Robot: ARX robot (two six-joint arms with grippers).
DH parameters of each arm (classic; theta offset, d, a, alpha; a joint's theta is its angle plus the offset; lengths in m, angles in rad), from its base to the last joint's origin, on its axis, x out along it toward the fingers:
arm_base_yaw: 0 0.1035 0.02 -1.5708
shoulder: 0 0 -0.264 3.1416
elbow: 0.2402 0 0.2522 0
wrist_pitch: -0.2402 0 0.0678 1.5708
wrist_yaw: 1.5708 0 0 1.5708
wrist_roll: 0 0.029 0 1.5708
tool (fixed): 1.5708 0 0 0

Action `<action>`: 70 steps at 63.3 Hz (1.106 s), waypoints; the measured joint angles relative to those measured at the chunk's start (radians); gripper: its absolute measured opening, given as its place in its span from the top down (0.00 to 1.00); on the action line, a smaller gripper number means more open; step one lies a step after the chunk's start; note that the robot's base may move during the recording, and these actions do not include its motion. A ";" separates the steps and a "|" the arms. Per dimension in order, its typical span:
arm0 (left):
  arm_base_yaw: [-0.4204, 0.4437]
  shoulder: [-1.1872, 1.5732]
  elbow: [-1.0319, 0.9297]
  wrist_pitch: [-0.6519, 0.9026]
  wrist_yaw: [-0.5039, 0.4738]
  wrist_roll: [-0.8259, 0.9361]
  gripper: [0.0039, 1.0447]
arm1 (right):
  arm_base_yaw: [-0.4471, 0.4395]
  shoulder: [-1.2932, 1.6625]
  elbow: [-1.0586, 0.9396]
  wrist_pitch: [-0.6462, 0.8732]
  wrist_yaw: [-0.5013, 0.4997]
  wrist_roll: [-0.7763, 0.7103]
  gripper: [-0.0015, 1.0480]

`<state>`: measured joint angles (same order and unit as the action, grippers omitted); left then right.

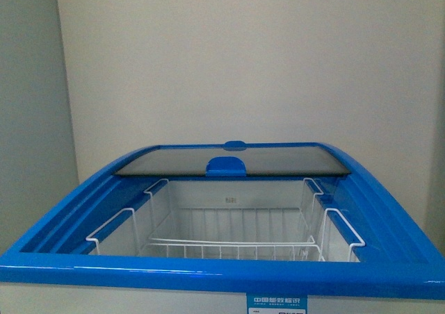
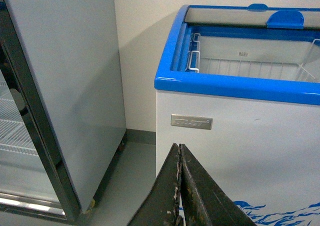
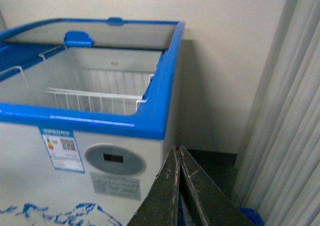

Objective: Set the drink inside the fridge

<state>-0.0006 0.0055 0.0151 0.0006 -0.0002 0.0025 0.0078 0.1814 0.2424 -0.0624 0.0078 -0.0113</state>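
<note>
The fridge (image 1: 222, 269) is a white chest freezer with a blue rim, straight ahead in the front view. Its curved glass lid (image 1: 229, 159) is slid to the back, so the top is open over white wire baskets (image 1: 229, 248). No bottle shows in the baskets, and the drink is out of view. My left gripper (image 2: 179, 148) is shut and empty, low in front of the fridge (image 2: 240, 136) near its left corner. My right gripper (image 3: 178, 150) is shut and empty too, low by the right front corner of the fridge (image 3: 125, 123).
A tall grey upright cooler (image 2: 65, 86) with a glass door stands left of the fridge, a strip of floor between them. Pale curtains (image 3: 285, 126) hang to the right. A beige wall (image 1: 229, 57) is close behind.
</note>
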 joint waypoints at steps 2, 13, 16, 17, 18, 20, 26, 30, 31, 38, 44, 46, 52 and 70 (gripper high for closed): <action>0.000 0.000 0.000 0.000 0.000 0.000 0.98 | -0.001 -0.006 -0.016 0.004 -0.007 0.000 0.97; 0.000 0.000 0.000 0.000 0.000 0.000 0.98 | -0.005 -0.041 -0.072 0.023 -0.006 0.000 0.97; 0.000 0.000 0.000 0.000 0.000 0.000 0.98 | -0.005 -0.051 -0.087 0.028 -0.006 0.000 0.97; 0.000 0.000 0.000 0.000 0.000 0.000 0.98 | -0.005 -0.053 -0.089 0.029 -0.007 0.000 0.97; 0.000 0.000 0.000 0.000 0.000 0.000 0.98 | -0.005 -0.074 -0.117 0.037 -0.008 0.000 0.97; 0.000 0.000 0.000 0.000 0.000 0.000 0.98 | -0.005 -0.080 -0.126 0.040 -0.008 0.000 0.97; 0.000 0.000 0.000 0.000 0.000 0.000 0.98 | -0.005 -0.093 -0.145 0.043 -0.008 0.000 0.97; 0.000 0.000 0.000 0.000 0.000 0.000 0.98 | -0.005 -0.100 -0.155 0.046 -0.008 0.000 0.97; 0.000 0.000 0.000 0.000 0.000 0.000 0.98 | -0.005 -0.101 -0.156 0.046 -0.008 0.000 0.97; 0.000 0.000 0.000 0.000 0.000 0.000 0.98 | -0.005 -0.112 -0.167 0.050 -0.008 0.000 0.97; 0.000 0.000 0.000 0.000 0.000 0.000 0.98 | -0.005 -0.119 -0.177 0.051 -0.008 0.000 0.97; 0.000 0.000 0.000 0.000 0.000 0.000 0.98 | -0.006 -0.122 -0.180 0.052 -0.008 0.000 0.97; 0.000 0.000 0.000 0.000 0.000 0.000 0.98 | -0.005 -0.129 -0.190 0.054 -0.008 0.000 0.97; 0.000 0.000 0.000 0.000 0.000 0.000 0.98 | -0.006 -0.172 -0.226 0.060 -0.008 0.000 0.92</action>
<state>-0.0006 0.0055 0.0147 0.0006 -0.0002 0.0021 0.0021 0.0090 0.0162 -0.0029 -0.0006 -0.0109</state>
